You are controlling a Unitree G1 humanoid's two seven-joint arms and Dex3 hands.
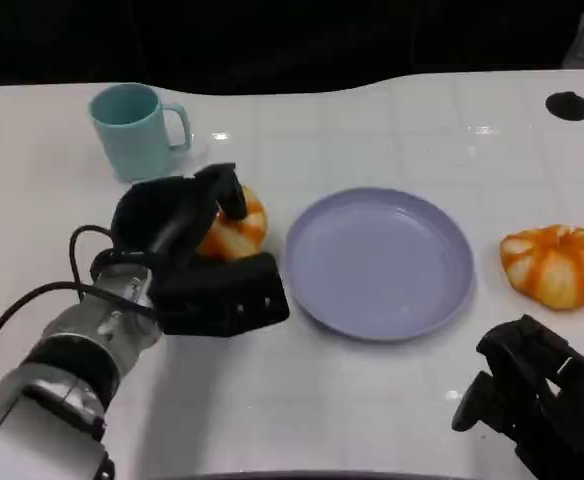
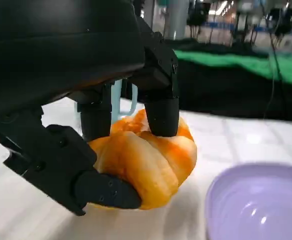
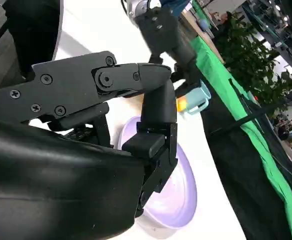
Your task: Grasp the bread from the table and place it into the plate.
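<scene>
My left hand [image 1: 187, 255] has its fingers [image 2: 162, 112] pinching the bread [image 2: 146, 162], which sits on the bench [image 1: 372, 400] just left of the plate [image 1: 380, 262]. The plate lies to my right of the bread, so I judge the carry goes that way. My right hand [image 1: 537, 395] rests near the bench edge, fingers curled on nothing.

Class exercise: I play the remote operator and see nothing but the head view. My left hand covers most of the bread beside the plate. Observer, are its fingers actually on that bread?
Observer: Yes. In the left wrist view the left hand's fingertips press on top of the bread and another finger lies under its near side.
Operator: Has it left the table?
Observer: I cannot tell; the bread's underside is too close to the table in that view.
Operator: Is the plate close?
Observer: The plate's rim lies just beside the bread.
Operator: What about my right hand?
Observer: The right hand holds nothing, its fingers bent over the plate side of the table.
</scene>
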